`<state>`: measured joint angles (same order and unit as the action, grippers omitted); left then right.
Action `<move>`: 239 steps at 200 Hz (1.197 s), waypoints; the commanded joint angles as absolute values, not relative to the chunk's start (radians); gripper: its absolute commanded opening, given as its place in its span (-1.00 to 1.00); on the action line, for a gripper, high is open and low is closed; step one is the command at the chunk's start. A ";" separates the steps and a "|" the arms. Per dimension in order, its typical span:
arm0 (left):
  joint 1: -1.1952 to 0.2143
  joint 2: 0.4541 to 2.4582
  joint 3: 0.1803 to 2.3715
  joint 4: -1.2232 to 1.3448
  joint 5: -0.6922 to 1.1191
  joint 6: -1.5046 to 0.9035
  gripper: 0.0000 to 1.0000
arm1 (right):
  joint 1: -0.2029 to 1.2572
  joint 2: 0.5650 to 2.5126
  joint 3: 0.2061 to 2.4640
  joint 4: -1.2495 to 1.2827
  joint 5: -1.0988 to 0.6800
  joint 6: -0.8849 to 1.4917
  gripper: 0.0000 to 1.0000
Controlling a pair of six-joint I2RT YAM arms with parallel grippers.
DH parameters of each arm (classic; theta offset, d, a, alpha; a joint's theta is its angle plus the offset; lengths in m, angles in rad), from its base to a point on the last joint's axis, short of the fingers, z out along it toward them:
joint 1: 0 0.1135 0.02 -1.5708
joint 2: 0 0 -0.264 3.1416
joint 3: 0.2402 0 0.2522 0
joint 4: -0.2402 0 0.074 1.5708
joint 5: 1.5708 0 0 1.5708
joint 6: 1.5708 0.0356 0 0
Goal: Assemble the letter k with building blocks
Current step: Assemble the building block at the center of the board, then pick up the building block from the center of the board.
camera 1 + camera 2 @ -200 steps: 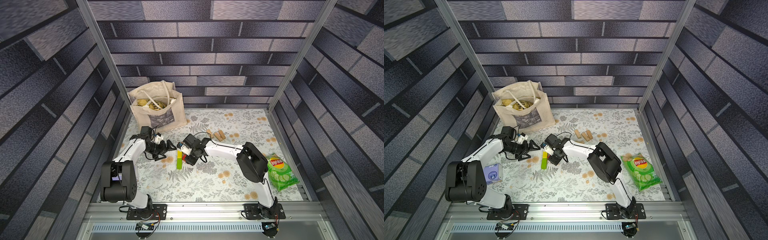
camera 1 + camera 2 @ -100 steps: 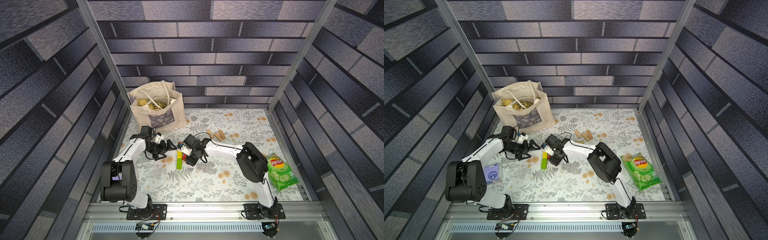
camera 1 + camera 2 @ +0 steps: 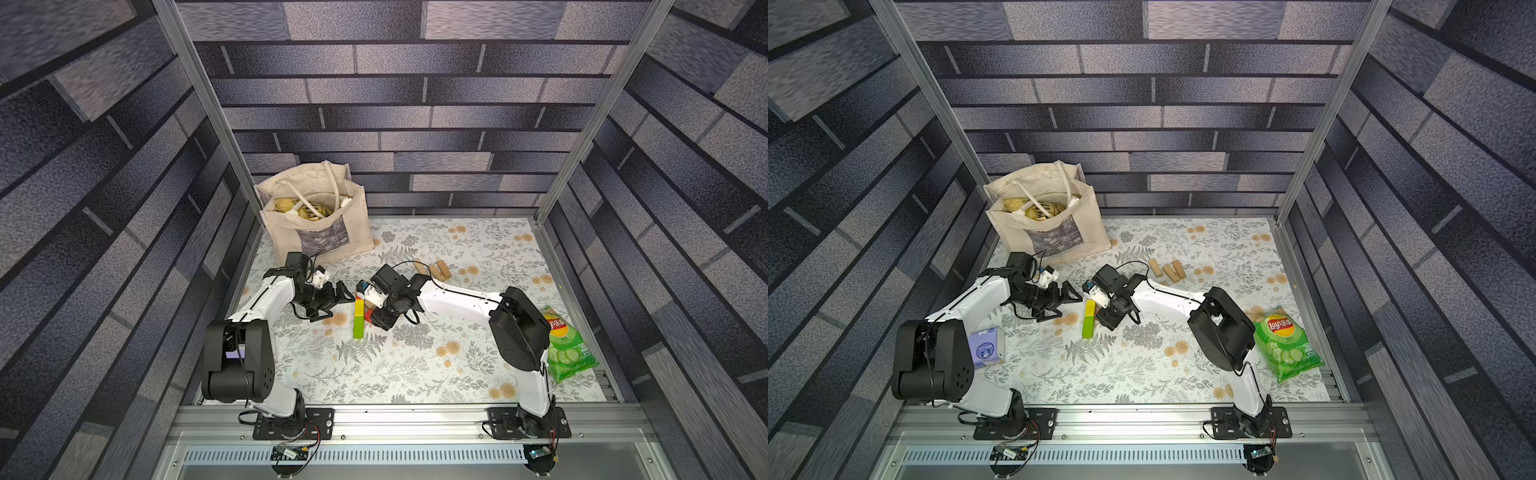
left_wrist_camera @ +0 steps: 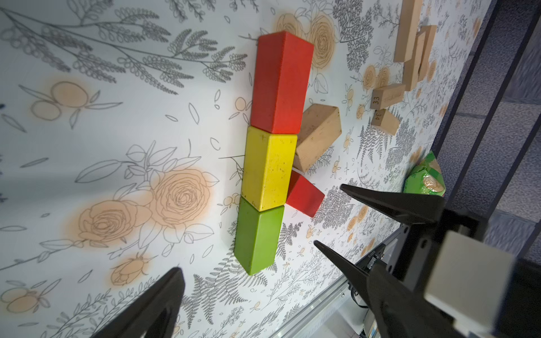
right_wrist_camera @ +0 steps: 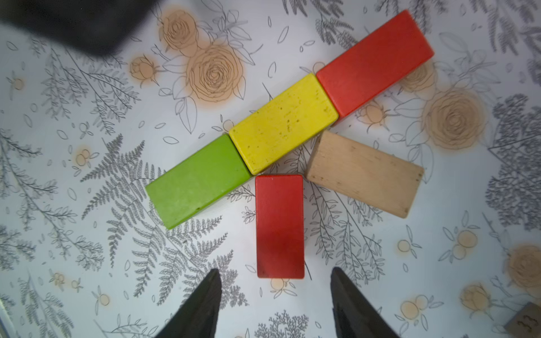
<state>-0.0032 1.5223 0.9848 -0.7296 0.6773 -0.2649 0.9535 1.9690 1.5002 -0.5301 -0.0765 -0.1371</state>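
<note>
K looked laid out on the worktop (image 5: 87,87): red-yellow-green spine (image 5: 284,123), with plain block (image 5: 363,172) and second red block (image 5: 279,226) as legs. Right gripper (image 5: 275,281) sat jaws apart, straddling that red block's end without touching it. Left gripper (image 3: 340,305) was wide open and empty. Next move probably needed a straight lift-off, no nudging.

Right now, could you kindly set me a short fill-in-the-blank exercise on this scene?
The yellow block lies between the green block and a ____ one.
The right gripper is ____, holding nothing.
The packet lies by the ____ arm.
Missing: red; open; right.
</note>
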 commanded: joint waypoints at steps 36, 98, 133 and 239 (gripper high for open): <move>-0.172 1.457 1.064 -0.738 0.517 -0.266 0.99 | 0.959 1.714 1.432 -0.545 -0.098 -0.077 0.40; -0.348 1.336 1.053 -0.592 0.443 -0.269 1.00 | 0.894 1.501 1.179 -0.573 0.077 0.054 1.00; -0.387 1.318 1.096 -0.620 0.484 -0.224 1.00 | 0.749 1.397 1.087 -0.621 0.058 -0.010 1.00; -0.272 1.567 1.295 -0.830 0.734 0.053 1.00 | 0.652 1.785 1.326 -0.688 0.041 -0.354 0.78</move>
